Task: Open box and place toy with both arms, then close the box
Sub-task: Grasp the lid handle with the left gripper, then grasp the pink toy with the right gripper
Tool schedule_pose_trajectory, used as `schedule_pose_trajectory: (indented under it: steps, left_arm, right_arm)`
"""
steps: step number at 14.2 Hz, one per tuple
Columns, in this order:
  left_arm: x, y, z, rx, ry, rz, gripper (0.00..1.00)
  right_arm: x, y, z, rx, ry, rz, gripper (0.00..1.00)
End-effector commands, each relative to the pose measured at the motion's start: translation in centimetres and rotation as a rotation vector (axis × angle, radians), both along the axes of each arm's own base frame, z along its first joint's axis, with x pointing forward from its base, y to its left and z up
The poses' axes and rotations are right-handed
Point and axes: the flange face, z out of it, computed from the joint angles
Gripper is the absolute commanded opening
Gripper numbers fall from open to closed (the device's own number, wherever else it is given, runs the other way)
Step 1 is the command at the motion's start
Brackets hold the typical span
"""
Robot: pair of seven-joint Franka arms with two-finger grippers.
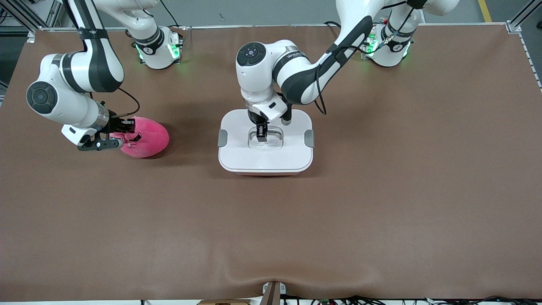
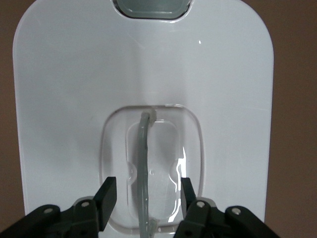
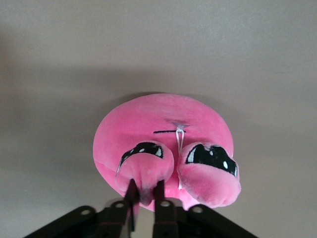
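The box (image 1: 271,159) stands mid-table with its white lid (image 2: 148,64) on and a grey clip (image 1: 222,138) at each end. My left gripper (image 1: 261,136) is down in the lid's clear recessed handle (image 2: 144,148). Its fingers (image 2: 105,196) stand apart on either side of the handle bar with gaps showing, so the left gripper (image 2: 146,191) is open. The pink plush toy (image 1: 148,137) lies on the table toward the right arm's end. My right gripper (image 1: 127,134) is shut on one small ear of the toy (image 3: 163,119), its fingers (image 3: 159,191) pinching the plush.
A brown mat (image 1: 381,203) covers the table, bare around the box and toy. The two arm bases (image 1: 159,51) with green lights stand along the edge farthest from the front camera. A small fixture (image 1: 272,292) sits at the nearest edge.
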Motion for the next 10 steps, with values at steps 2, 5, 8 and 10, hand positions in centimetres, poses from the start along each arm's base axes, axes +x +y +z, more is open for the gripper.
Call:
schedule_pose_trajectory:
  steps: [2, 5, 8, 10]
  left_arm:
    - [0.2, -0.4, 0.3, 0.0, -0.025, 0.014, 0.33]
    - [0.3, -0.3, 0.5, -0.002, -0.025, 0.009, 0.08]
    - [0.7, 0.0, 0.9, -0.004, -0.032, 0.007, 0.0]
    - [0.7, 0.0, 1.2, -0.005, -0.035, 0.008, 0.0]
  right_arm:
    - [1.0, 0.1, 2.9, 0.004, -0.022, -0.01, 0.0]
    - [2.3, 0.0, 6.6, 0.007, -0.024, -0.002, 0.0]
    - [3.3, 0.7, 10.3, 0.01, -0.062, 0.019, 0.0]
    - [4.0, 1.8, 12.8, 0.013, -0.1, 0.041, 0.0]
